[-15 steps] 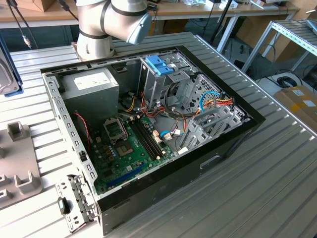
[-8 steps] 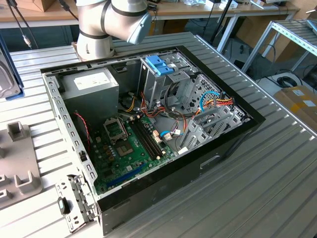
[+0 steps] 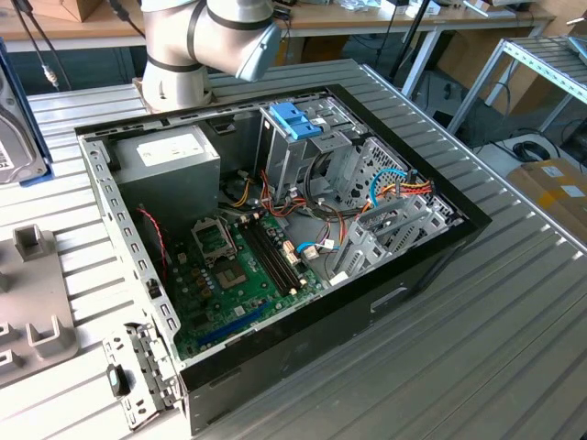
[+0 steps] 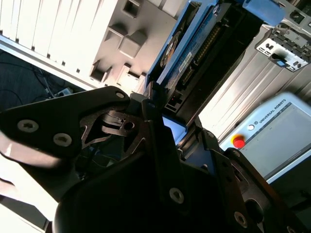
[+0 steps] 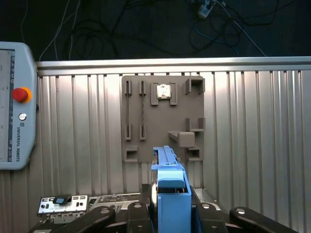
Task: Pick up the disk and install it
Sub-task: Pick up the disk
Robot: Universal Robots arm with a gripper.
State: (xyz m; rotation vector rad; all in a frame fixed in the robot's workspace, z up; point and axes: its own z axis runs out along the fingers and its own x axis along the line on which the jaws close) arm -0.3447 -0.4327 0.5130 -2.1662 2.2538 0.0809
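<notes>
clamping the disk [image 5: 170, 187] between closed jaws, the gripper [image 5: 171, 213] carries it edge-on in both wrist views, the blue carrier frame turned toward the first wrist camera. this grip, i judge, keeps the thin body steady and leaves its connector edge bare, as the second wrist view shows. beyond the disk lies the grey fixture plate [image 5: 163, 116] with its slots and pegs, flat on the ribbed metal table [image 5: 252, 126]. the disk hangs over that plate and, as far as i can tell, apart from it. a teach pendant [image 5: 14, 107] rests on the table beside the plate. in the exterior view the open computer case [image 3: 404, 275] lies on its side with the panel off, probably so its bays can be reached from above. the motherboard [image 3: 229, 284] sits nearest, the metal drive cage [image 3: 293, 165] with a blue latch [image 3: 295, 119] stands farther back, and the arm [image 3: 211, 37] rises at the far edge. the disk is in the gripper, not yet in the case.
</notes>
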